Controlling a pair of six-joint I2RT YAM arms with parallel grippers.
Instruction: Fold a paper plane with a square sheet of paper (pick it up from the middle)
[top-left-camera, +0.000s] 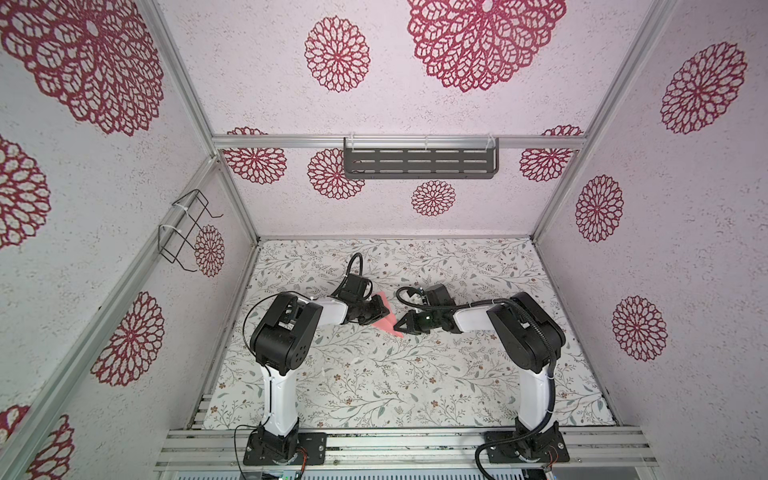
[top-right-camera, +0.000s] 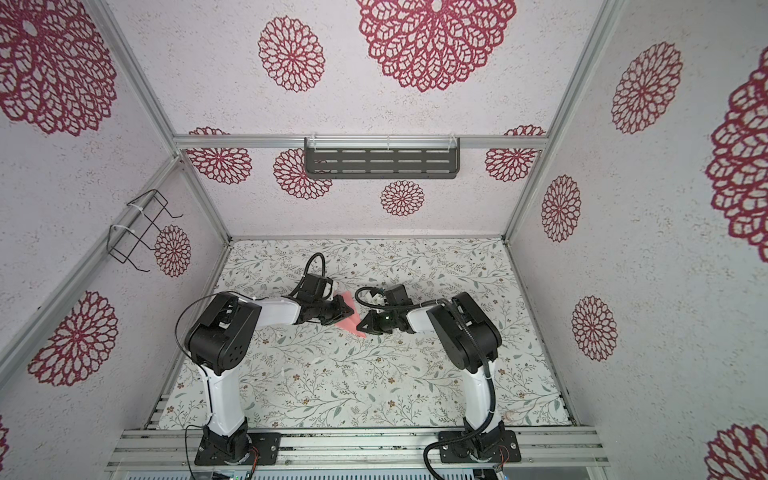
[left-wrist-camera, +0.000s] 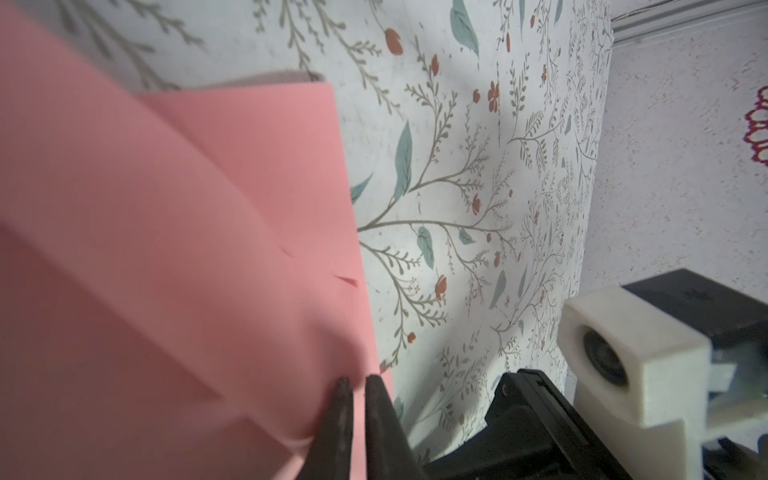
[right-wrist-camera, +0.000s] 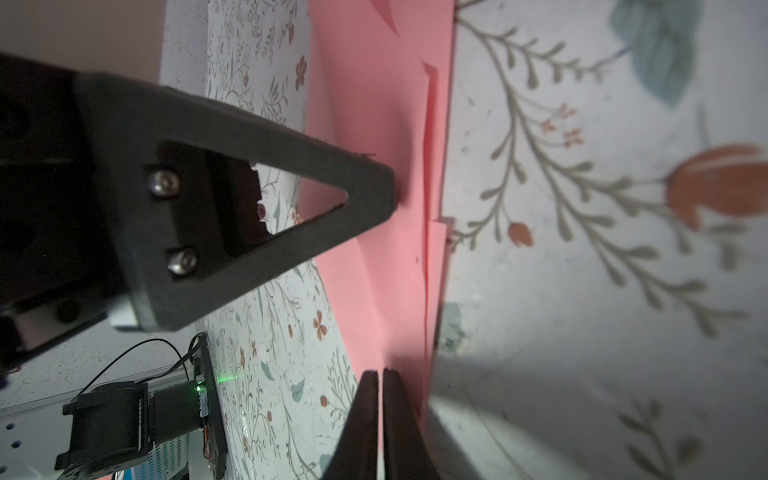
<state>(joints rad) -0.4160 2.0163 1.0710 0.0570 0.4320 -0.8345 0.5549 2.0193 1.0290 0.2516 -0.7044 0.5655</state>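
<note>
Floral tabletop (top-left-camera: 374, 374), both arms meeting mid-table, and the sheet of paper (top-left-camera: 387, 321) lies between the two sets of jaws, already creased into angled, layered flaps but no dart yet. The left gripper (left-wrist-camera: 358, 384) has its jaws a sliver apart, tips against the sheet's edge. The right gripper (right-wrist-camera: 380, 376) has jaws closed at the pointed end. Is it pinching? Can't tell. By the look of it, the narrowing folds remain.

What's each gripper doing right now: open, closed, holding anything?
Left gripper: closed on the paper.
Right gripper: closed, pinching the paper's edge.
</note>
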